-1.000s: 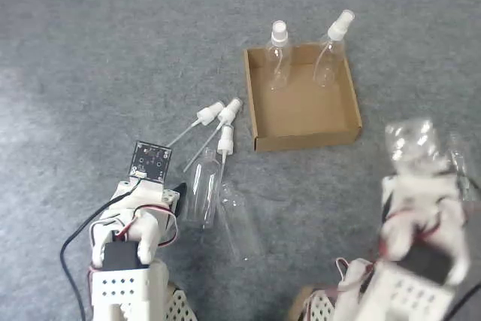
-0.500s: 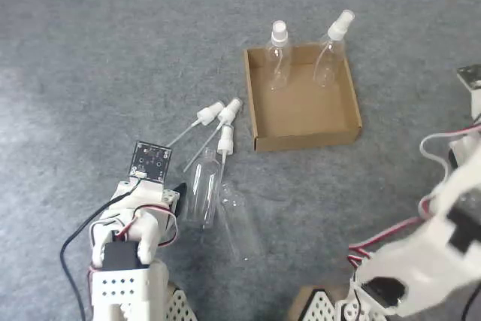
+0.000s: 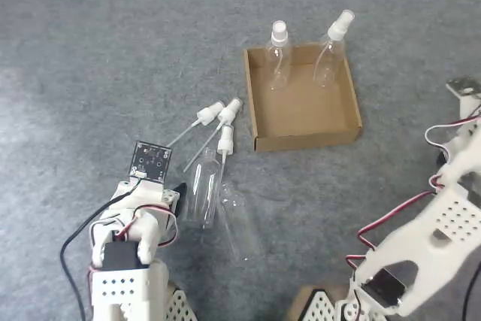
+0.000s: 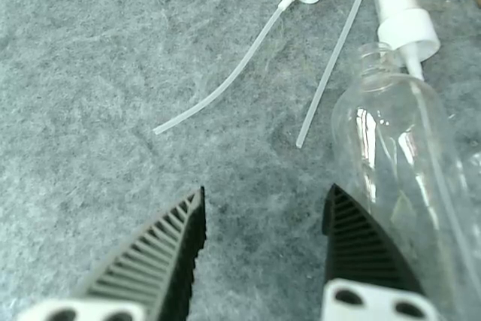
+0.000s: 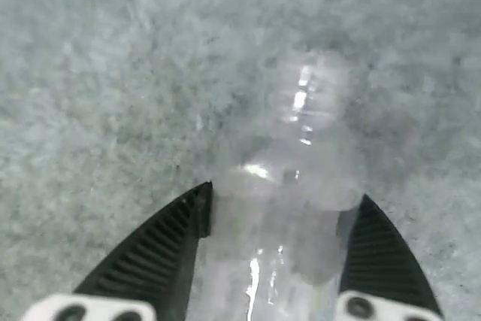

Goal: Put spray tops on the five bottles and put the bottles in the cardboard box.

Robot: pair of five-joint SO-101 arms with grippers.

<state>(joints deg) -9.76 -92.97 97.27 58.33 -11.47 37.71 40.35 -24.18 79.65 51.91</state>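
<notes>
the right gripper (image 5: 284, 193) is closing around a clear bottle (image 5: 301, 133) on the carpet, well apart from the cardboard box (image 3: 355, 107). the left gripper (image 4: 267, 192) gapes wide beside a lying bottle (image 4: 398, 155). capping seems the step in hand; once the right gripper has its bottle, a spray top (image 3: 212, 113) needs fetching to the held bottle's neck.

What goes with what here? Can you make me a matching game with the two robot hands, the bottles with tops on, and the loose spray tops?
Things:
1. left hand
2. right hand
3. capped bottles
4. loose spray tops

Where or how:
A. lying on the grey carpet
B. closing around a clear bottle
C. standing in the cardboard box
D. open, holding nothing

Pairs: 1-D, 2-B, 3-C, 4-A.
</notes>
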